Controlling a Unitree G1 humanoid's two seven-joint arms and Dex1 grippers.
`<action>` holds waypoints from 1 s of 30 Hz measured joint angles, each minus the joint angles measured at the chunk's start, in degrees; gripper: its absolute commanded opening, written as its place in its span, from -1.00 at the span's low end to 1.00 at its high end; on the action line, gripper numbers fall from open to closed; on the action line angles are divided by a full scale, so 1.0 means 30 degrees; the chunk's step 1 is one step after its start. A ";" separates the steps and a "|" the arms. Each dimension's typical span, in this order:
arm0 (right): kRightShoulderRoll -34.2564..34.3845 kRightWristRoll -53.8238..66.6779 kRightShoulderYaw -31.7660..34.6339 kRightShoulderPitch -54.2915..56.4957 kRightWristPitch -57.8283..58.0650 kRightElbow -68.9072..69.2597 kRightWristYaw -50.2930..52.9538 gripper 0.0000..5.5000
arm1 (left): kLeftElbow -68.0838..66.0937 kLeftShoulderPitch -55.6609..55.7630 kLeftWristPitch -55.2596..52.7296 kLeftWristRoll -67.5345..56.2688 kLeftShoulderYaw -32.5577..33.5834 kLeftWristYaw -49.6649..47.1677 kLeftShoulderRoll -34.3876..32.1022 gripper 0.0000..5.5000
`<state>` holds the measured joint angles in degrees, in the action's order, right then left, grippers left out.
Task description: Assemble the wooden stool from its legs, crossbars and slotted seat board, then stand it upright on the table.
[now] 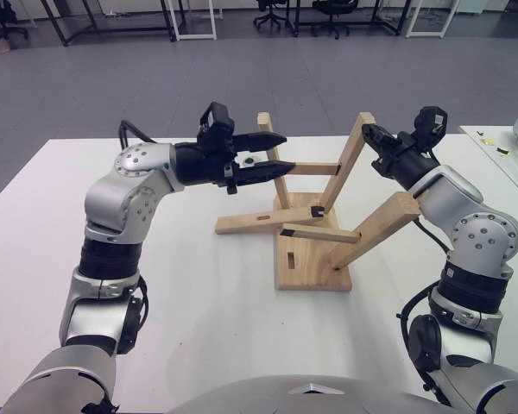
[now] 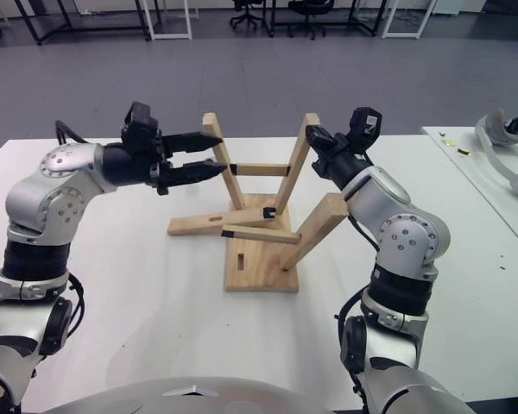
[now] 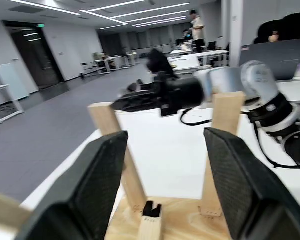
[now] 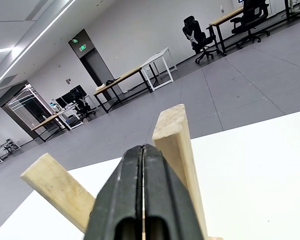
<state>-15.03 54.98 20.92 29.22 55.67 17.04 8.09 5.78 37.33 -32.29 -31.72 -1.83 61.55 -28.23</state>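
Two pale square wooden legs, the far-left leg (image 1: 265,122) and the far-right leg (image 1: 350,159), rise from the far edge of the flat slotted wooden seat board (image 1: 315,272). A short crossbar (image 1: 315,169) joins them. A third leg (image 1: 375,228) leans up from the board's near-right corner, and a fourth leg (image 1: 246,222) lies across the board's left edge, one end on the board.

Above the board, the left gripper (image 1: 287,153) gapes at the far-left leg, holding nothing. The right gripper (image 1: 369,132), pinched closed and empty, sits just beside the far-right leg's top.

Assembly looks midway. Next the fallen leg needs grasping, raising and seating in its slot.
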 measured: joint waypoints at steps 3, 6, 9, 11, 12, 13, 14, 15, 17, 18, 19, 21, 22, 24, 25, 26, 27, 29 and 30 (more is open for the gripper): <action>0.0024 0.0000 0.0040 -0.0030 -0.0011 0.0044 0.0001 -1.00 | -0.2367 -0.0074 0.2262 0.2429 -0.1339 0.0911 -0.1096 0.01; 0.0033 -0.0004 0.0051 -0.0036 -0.0024 0.0030 -0.0015 -1.00 | -0.5663 -0.0155 0.5515 0.5187 -0.2894 0.1433 -0.1378 0.01; 0.0028 -0.0011 0.0051 -0.0033 -0.0036 -0.0032 -0.0033 -1.00 | -0.8667 -0.0018 0.8370 0.7143 -0.4154 0.2190 -0.1439 0.01; 0.0017 -0.0020 0.0047 -0.0035 -0.0038 -0.0067 -0.0036 -1.00 | -1.0995 0.0143 1.0090 0.8191 -0.4894 0.2724 -0.1244 0.01; 0.0014 -0.0023 0.0041 -0.0034 -0.0041 -0.0083 -0.0039 -1.00 | -1.2205 0.0272 1.0865 0.8597 -0.5110 0.2889 -0.1061 0.01; 0.0006 -0.0034 0.0031 -0.0036 -0.0041 -0.0115 -0.0043 -1.00 | -1.3415 0.0542 1.1610 0.8909 -0.5278 0.3075 -0.0858 0.01; 0.0003 -0.0039 0.0010 -0.0035 -0.0041 -0.0135 -0.0054 -1.00 | -1.4526 0.0851 1.2302 0.9308 -0.5384 0.3149 -0.0639 0.01; 0.0000 -0.0051 -0.0014 -0.0035 -0.0045 -0.0155 -0.0066 -1.00 | -1.5637 0.1172 1.2957 0.9537 -0.5498 0.3182 -0.0411 0.01; 0.0001 -0.0062 -0.0089 -0.0034 -0.0053 -0.0174 -0.0112 -1.00 | -1.7828 0.1689 1.4125 1.0146 -0.5703 0.3240 0.0092 0.01; 0.0002 -0.0071 -0.0104 -0.0033 -0.0056 -0.0182 -0.0114 -1.00 | -1.8566 0.1846 1.4451 1.0334 -0.5715 0.3274 0.0319 0.01; 0.0004 -0.0069 -0.0152 -0.0033 -0.0056 -0.0185 -0.0124 -1.00 | -1.9354 0.2076 1.4767 1.0600 -0.5718 0.3385 0.0558 0.01; 0.0008 -0.0068 -0.0229 -0.0032 -0.0059 -0.0188 -0.0131 -1.00 | -2.0511 0.2549 1.5218 1.0710 -0.5676 0.3525 0.0973 0.01; 0.0023 -0.0066 -0.0260 -0.0032 -0.0061 -0.0188 -0.0128 -1.00 | -2.0950 0.2804 1.5489 1.0824 -0.5669 0.3541 0.1125 0.01; 0.0055 -0.0070 -0.0270 -0.0032 -0.0069 -0.0188 -0.0113 -1.00 | -2.1765 0.3121 1.5948 1.0947 -0.5574 0.3485 0.1381 0.01; 0.0084 -0.0067 -0.0287 -0.0032 -0.0071 -0.0186 -0.0106 -1.00 | -2.2161 0.3294 1.6095 1.1081 -0.5479 0.3420 0.1479 0.01; 0.0086 -0.0067 -0.0287 -0.0032 -0.0072 -0.0185 -0.0098 -1.00 | -2.2410 0.3428 1.6317 1.1262 -0.5406 0.3360 0.1533 0.01; 0.0089 -0.0066 -0.0287 -0.0032 -0.0072 -0.0184 -0.0092 -1.00 | -2.2703 0.3565 1.6422 1.1377 -0.5318 0.3303 0.1582 0.01; 0.0091 -0.0062 -0.0286 -0.0032 -0.0073 -0.0179 -0.0065 -1.00 | -2.3030 0.3709 1.6671 1.1534 -0.5206 0.3177 0.1653 0.01; 0.0092 -0.0062 -0.0285 -0.0032 -0.0073 -0.0178 -0.0040 -1.00 | -2.3218 0.3769 1.6817 1.1568 -0.5112 0.3155 0.1681 0.01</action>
<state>-14.75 54.79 20.07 29.13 55.45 16.51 7.97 -63.87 48.64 18.16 2.98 -17.16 71.02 -23.19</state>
